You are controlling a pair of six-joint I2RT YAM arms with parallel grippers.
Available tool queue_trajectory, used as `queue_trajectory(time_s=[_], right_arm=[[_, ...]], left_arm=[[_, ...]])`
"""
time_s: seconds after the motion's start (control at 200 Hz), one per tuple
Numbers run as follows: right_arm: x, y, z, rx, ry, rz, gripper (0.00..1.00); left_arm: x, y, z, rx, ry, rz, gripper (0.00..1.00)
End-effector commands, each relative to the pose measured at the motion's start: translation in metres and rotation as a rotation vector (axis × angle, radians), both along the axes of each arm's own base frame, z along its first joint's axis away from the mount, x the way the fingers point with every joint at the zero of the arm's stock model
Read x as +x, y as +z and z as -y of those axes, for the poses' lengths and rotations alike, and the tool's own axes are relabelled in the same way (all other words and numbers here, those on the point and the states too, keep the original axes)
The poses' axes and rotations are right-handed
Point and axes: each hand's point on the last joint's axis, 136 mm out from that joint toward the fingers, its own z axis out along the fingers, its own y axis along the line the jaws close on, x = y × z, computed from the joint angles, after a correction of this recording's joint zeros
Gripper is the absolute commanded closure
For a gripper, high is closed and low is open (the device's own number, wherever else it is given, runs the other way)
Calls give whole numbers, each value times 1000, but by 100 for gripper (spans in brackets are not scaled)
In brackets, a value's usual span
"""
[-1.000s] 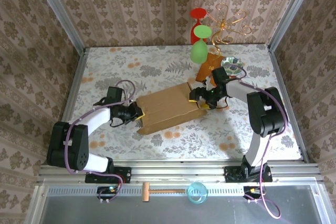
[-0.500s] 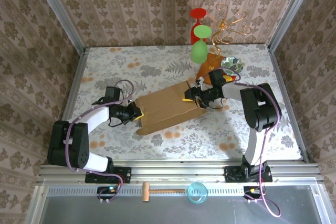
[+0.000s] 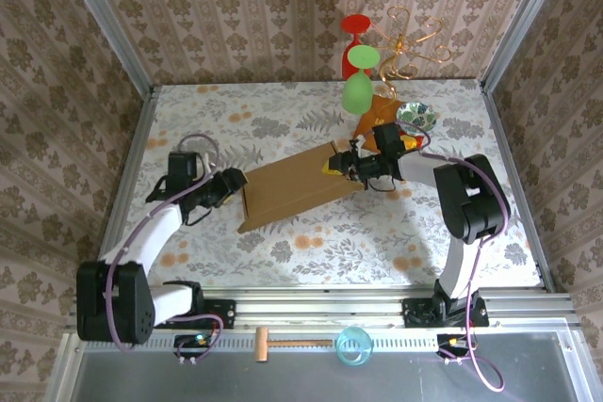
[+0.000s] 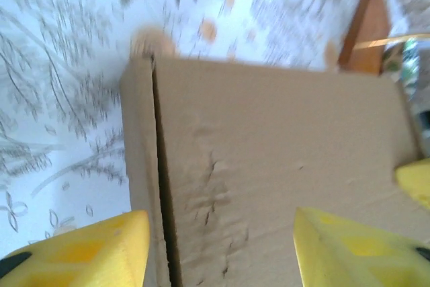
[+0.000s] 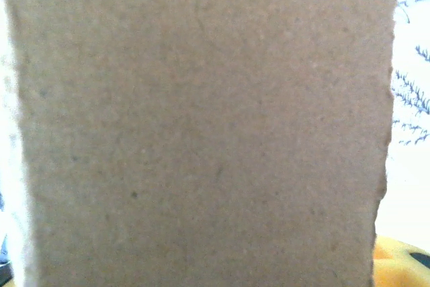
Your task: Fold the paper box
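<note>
Left claw (image 4: 220,226) stands released, its yellow fingers (image 4: 87,253) well apart, with the near-left end of the paper box (image 3: 287,193) just ahead of them and not pinched. My right claw (image 3: 345,165) sits at the box's far right end. In its wrist view a cardboard panel stands right against the lens with one yellow fingertip (image 5: 403,265) beside it, and I cannot tell whether it is clamped on that panel or merely next to it.

The box lies slanted across the middle of the desk (image 3: 283,129).

My worry is this: with the left claw let go, nothing steadies the left end. If the right claw tugs or lifts its flap, I judge the whole box may swing or skid on the desk. It could then drift toward the orange-brown board (image 3: 375,112) and the green glass (image 3: 356,91) just beyond. I also see creases (image 4: 209,189) near the left edge, so a hard push there could buckle the panel off its fold line.

As for containers, the box shows me only a plain brown top, so its inside is hidden. A blue cup (image 3: 353,344) sits on the near ledge, and I see nothing in it.
</note>
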Motion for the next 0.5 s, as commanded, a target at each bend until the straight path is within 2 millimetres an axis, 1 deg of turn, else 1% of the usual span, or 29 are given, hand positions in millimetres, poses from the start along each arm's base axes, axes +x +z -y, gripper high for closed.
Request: queue_trajectory(time_s=[0.0, 0.04, 0.1, 0.16, 0.185, 0.245, 0.32, 0.38, 0.405, 0.495], right_arm=[[-11, 2, 4, 18, -89, -246, 51], [-14, 3, 5, 27, -115, -311, 53], [-17, 6, 8, 36, -150, -382, 56], [-21, 9, 12, 43, -180, -458, 56], [-22, 11, 13, 48, -187, -487, 56], [-26, 13, 17, 44, -203, -546, 56], [-30, 16, 21, 44, -218, -593, 56], [-32, 17, 25, 40, -230, -625, 56], [-32, 17, 26, 40, -234, -633, 56], [-36, 16, 28, 38, -235, -675, 57]], left_arm=[[6, -7, -21, -81, 196, -103, 43], [2, -16, -24, -115, 236, -193, 45], [-6, -29, -25, -170, 273, -336, 45], [-14, -41, -20, -229, 285, -455, 45], [-16, -41, -14, -266, 268, -486, 44], [-18, -44, -7, -302, 247, -535, 41], [-22, -46, -5, -317, 278, -577, 34], [-22, -46, -5, -341, 330, -587, 31], [-18, -43, -5, -364, 350, -572, 30], [-13, -41, -3, -427, 417, -578, 26]])
